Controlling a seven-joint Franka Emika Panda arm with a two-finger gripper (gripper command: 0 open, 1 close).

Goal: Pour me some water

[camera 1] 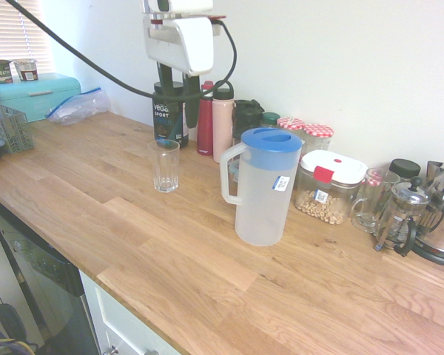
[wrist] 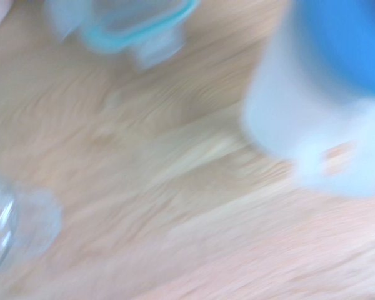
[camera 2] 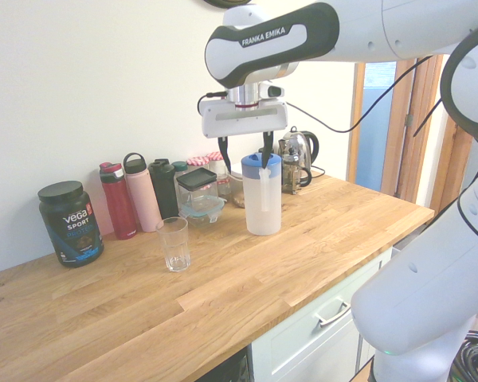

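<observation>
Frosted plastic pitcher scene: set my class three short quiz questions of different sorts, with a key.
1. True or false: the gripper is clamped on the tall frosted plastic pitcher with blue lid.
2. Multiple choice: the small clear ribbed drinking glass is A) lying on its side, B) standing upright on the wooden counter, C) held in the air.
3. Fill in: the pink metal bottle with black cap stands against the ____.

Key: 1 false, it is open above the counter, holding nothing; 2 B; 3 wall.

Frosted pitcher (camera 1: 263, 194) with blue lid (camera 1: 271, 139), pink bottle (camera 1: 223, 120)
</observation>
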